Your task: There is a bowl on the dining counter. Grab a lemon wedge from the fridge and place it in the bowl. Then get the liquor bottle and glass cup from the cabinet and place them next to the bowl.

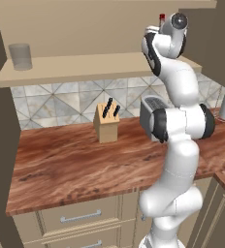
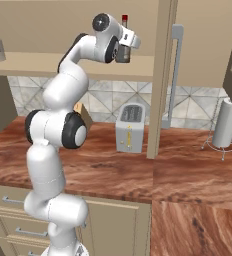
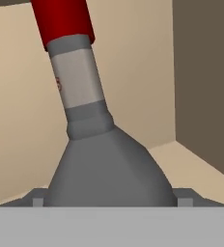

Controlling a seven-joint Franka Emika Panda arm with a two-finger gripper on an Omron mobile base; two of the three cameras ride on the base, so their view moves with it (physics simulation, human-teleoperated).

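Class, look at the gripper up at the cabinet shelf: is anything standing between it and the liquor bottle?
Nothing visible does. The gripper is right at the liquor bottle on the cabinet shelf, its fingertips either side of the bottle's body. The glass cup stands far along the shelf.

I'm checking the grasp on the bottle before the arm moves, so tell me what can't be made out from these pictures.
- Liquor bottle: its base is cut off by the bottom of the hand view; in the right base view the gripper covers its body.
- Contact: the fingers barely show beside the bottle, so whether they touch it cannot be told.
- Bottle label: too blurred to read in the hand view.
- Glass cup: contents indistinct in the left base view.
- Knife block: mostly behind the arm in the right base view.
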